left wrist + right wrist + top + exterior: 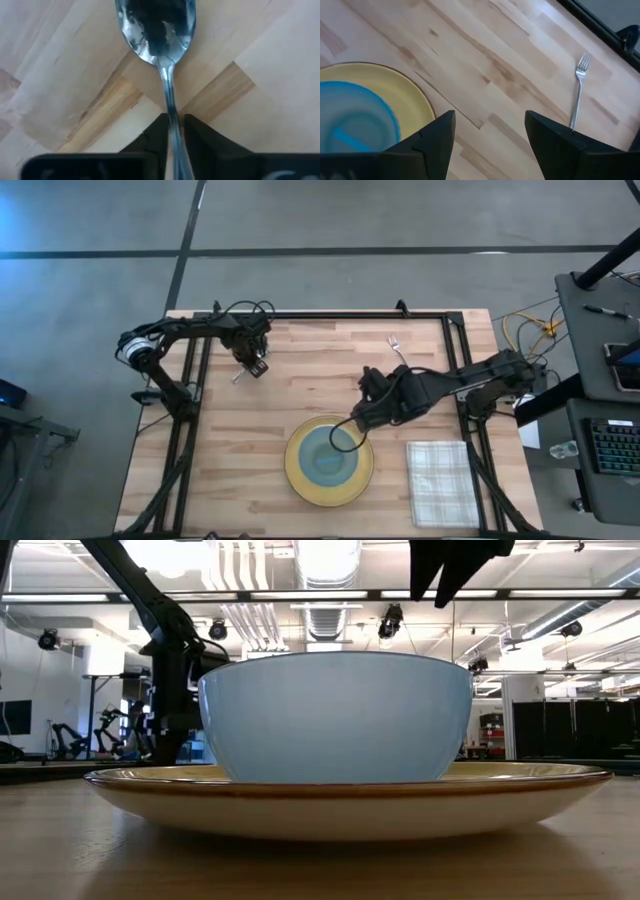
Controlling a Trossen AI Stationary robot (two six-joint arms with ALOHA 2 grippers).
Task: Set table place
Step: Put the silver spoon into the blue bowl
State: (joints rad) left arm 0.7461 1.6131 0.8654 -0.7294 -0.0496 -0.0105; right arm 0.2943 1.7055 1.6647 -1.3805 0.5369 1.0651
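- While the wooden surface [300, 360] lay under both arms, the left gripper [256, 365] stood low over its far left part, fingers [197, 142] narrowed around the handle of a spoon [157, 30].
- Seen from the left wrist, the spoon's bowl lay ahead of the fingertips, its handle running back between them, with the wood strips directly beneath.
- From above, the spoon [243, 374] showed as a short bright bar just beside that gripper, well apart from the plate.
- Over the middle of the surface, the right gripper [362, 418] hung just beyond the far right rim of the yellow plate [298, 481], its fingers [432, 135] partly open and holding nothing.
- A light blue bowl [327, 455] sat in the middle of the plate; in the low view the bowl [335, 715] filled the middle of the picture and hid much of the surface behind it.
- A fork [397, 347] lay on the wood toward the far edge, apart from the right gripper; the right wrist view showed the fork [577, 95] ahead of the open fingers with bare wood between.
- A checked cloth napkin [440, 480] lay flat just to the right of the plate, near the front right corner.
- Black rails [330, 316] framed the surface along its far edge and sides.
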